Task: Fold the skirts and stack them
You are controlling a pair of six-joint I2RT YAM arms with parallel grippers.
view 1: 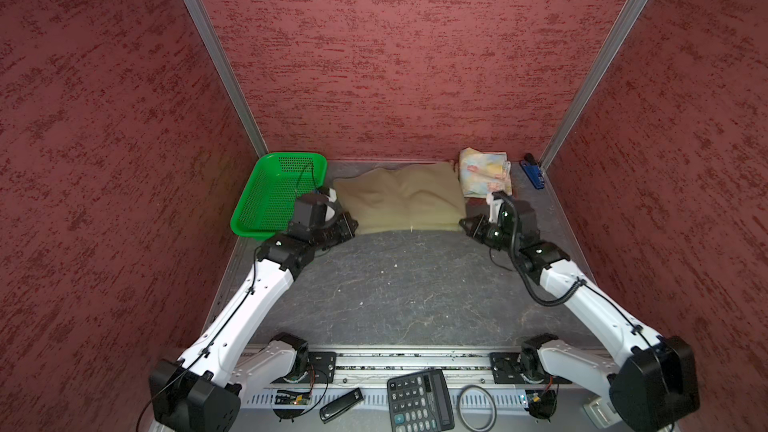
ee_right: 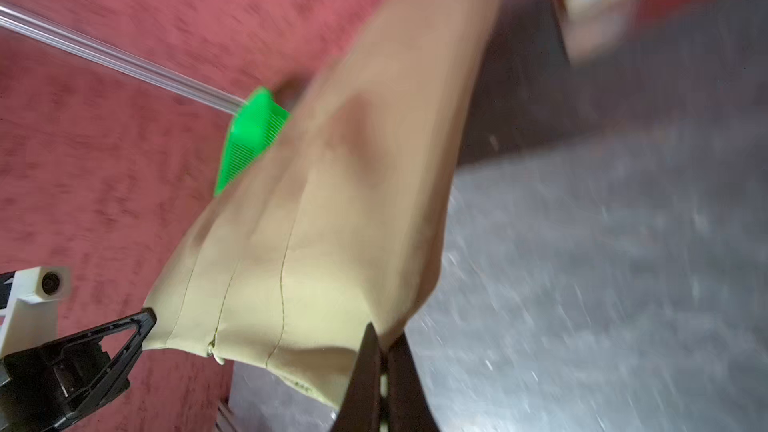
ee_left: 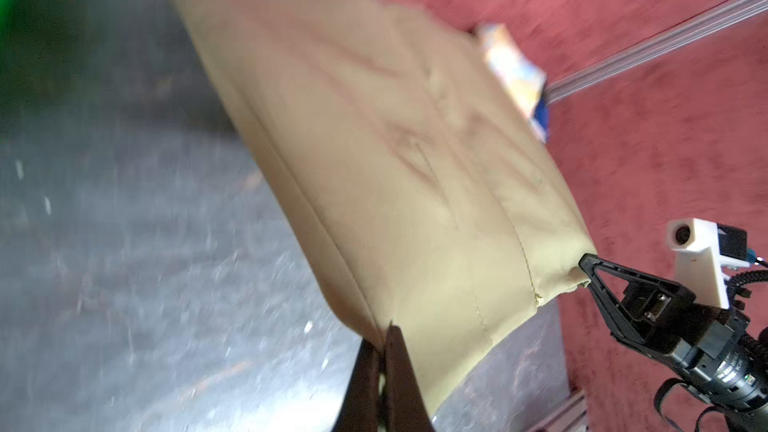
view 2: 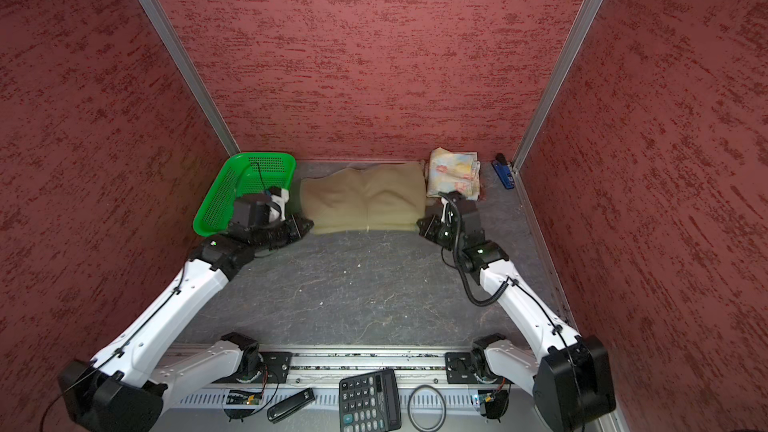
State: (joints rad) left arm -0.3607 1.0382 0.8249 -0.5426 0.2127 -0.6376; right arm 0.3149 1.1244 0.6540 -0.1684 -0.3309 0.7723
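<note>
Nearest the lens, a calculator (view 1: 419, 401) lies on the front rail, ahead of the dark desk (view 1: 395, 284). Farther back, the khaki skirt (view 1: 399, 197) spreads above the middle of the desk, between the green basket (view 1: 257, 201) and the folded pile in the far right corner. The left gripper (view 1: 351, 226) is clenched on the skirt's near left corner, and the right gripper (view 1: 463, 224) is clenched on its near right corner. Both wrist views show dark fingers pinching the hem (ee_left: 384, 328) (ee_right: 382, 334), with the near edge stretched between them and raised off the desk. The far part of the skirt swings in the air too.

The floral skirt (view 1: 484, 176) sits folded beside the back wall. A red-brown strip under its near edge is probably the plaid skirt (view 1: 473, 201), though little of it shows. A blue stapler (view 1: 533, 174) lies just to the right of the pile.
</note>
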